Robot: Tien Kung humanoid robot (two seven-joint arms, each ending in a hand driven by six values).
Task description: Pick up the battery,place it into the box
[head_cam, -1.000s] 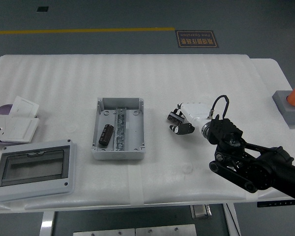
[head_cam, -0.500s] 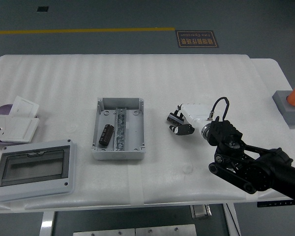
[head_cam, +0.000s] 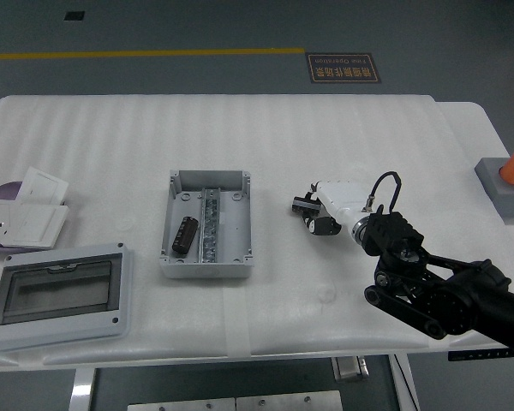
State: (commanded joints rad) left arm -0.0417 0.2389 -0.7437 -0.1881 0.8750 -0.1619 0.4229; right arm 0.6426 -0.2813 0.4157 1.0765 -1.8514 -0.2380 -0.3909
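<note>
A dark cylindrical battery (head_cam: 186,234) lies inside the open grey box (head_cam: 231,261), in its left half beside the metal rail. My right hand (head_cam: 315,214) is over the table to the right of the box, apart from it, with its fingers closing on another dark battery. The black right arm (head_cam: 445,291) comes in from the lower right. The left arm is out of view.
The box's lid with a clear window (head_cam: 56,295) lies at the front left. A white socket plate, cards and a purple disc (head_cam: 21,214) are at the far left. A grey block with an orange knob (head_cam: 510,180) stands at the right edge.
My right hand has barely moved and is still to the right of the box. The battery in the box stays there.
</note>
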